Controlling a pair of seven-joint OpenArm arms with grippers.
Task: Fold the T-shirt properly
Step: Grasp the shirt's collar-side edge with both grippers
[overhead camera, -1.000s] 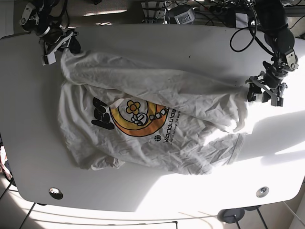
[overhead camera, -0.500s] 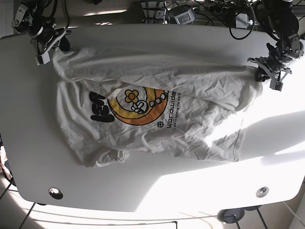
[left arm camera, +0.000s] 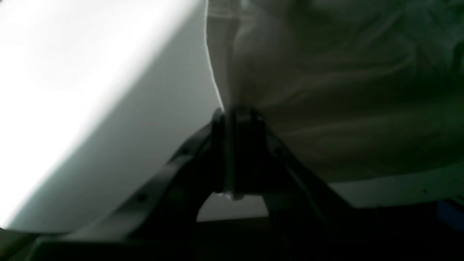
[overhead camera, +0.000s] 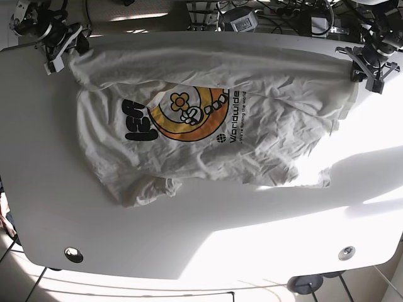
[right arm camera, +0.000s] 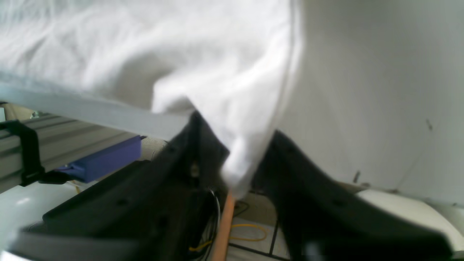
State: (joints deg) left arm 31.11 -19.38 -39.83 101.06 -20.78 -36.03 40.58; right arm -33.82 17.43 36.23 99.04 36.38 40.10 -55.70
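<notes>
A white T-shirt (overhead camera: 208,126) with a yellow-orange ring and black lettering lies wrinkled on the white table (overhead camera: 208,245), its far edge stretched taut along the back. My left gripper (overhead camera: 364,61) is shut on the shirt's far right corner; in the left wrist view the fingers (left arm camera: 235,119) pinch the cloth (left arm camera: 326,90). My right gripper (overhead camera: 58,51) is shut on the far left corner; in the right wrist view the cloth (right arm camera: 224,90) hangs between the fingers (right arm camera: 203,145).
Cables and black gear (overhead camera: 252,16) crowd the area behind the table's back edge. Two round metal fittings (overhead camera: 73,254) sit near the front corners. A blue block (right arm camera: 105,159) lies below the table edge in the right wrist view.
Both grippers have moved toward the back of the table and apart, dragging the shirt with them. Its upper edge is now pulled straight and the print has shifted back.
</notes>
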